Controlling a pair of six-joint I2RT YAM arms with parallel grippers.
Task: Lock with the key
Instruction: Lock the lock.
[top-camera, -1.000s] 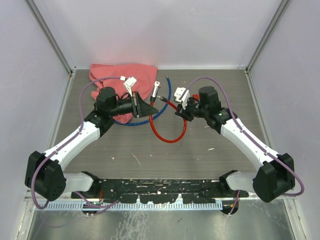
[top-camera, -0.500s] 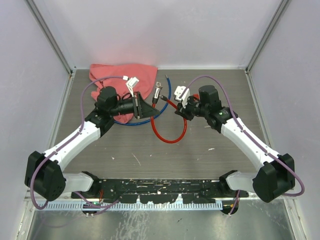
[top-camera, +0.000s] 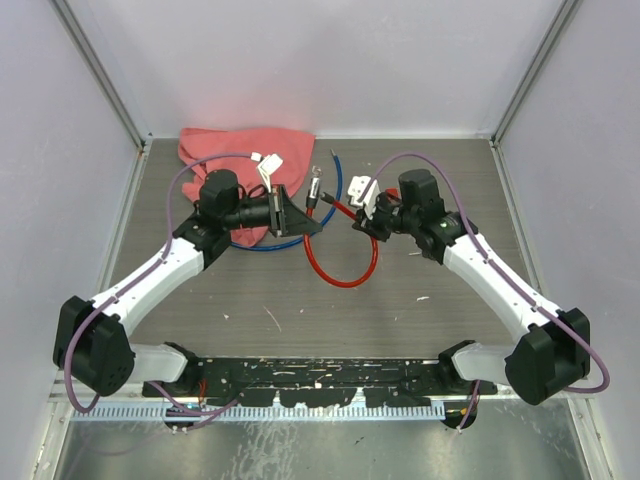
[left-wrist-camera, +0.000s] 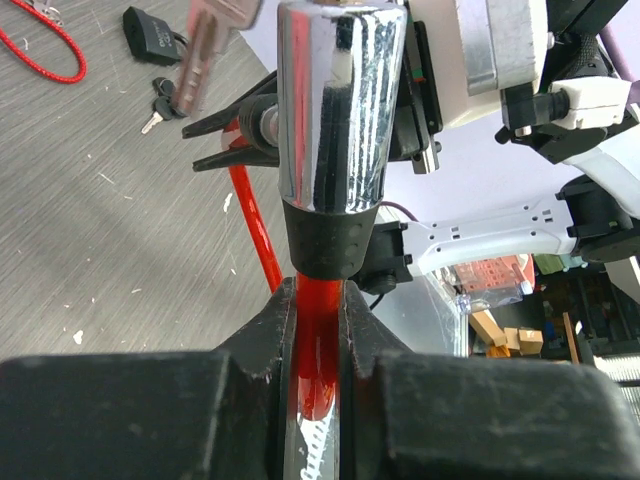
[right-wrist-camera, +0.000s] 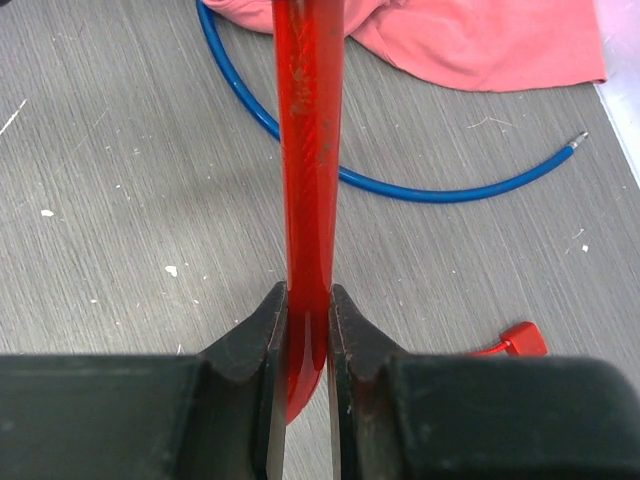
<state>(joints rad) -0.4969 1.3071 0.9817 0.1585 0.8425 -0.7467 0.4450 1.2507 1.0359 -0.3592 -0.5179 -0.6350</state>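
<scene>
Top external view gives you the change. In the last second the left arm has carried the chrome lock head (top-camera: 318, 190) a little towards the right arm, and its wrist has shifted slightly. The right arm has almost not moved.

The left gripper (left-wrist-camera: 318, 320) has its jaws narrow and pinches the red cable (right-wrist-camera: 308, 150) just under the black collar of the lock head, so the head stands up beyond the fingers. The right gripper (right-wrist-camera: 308, 310) is also narrow and clamps another part of the same cable. The rest of the cable hangs as a loop over the table (top-camera: 300, 310) between the two arms, near the blue cable (right-wrist-camera: 400, 190) and the pink cloth (right-wrist-camera: 470, 40).

On the left wrist camera the key (left-wrist-camera: 212, 50) is a blurred shape beside the top of the lock head. I think it is swinging. Whether it sits in the keyhole, I cannot tell.

For the task, I judge that the two held parts are being brought together and that nothing is locked yet. The free end of the cable sticks out of the right gripper. You will need one gripper free to turn the key.
</scene>
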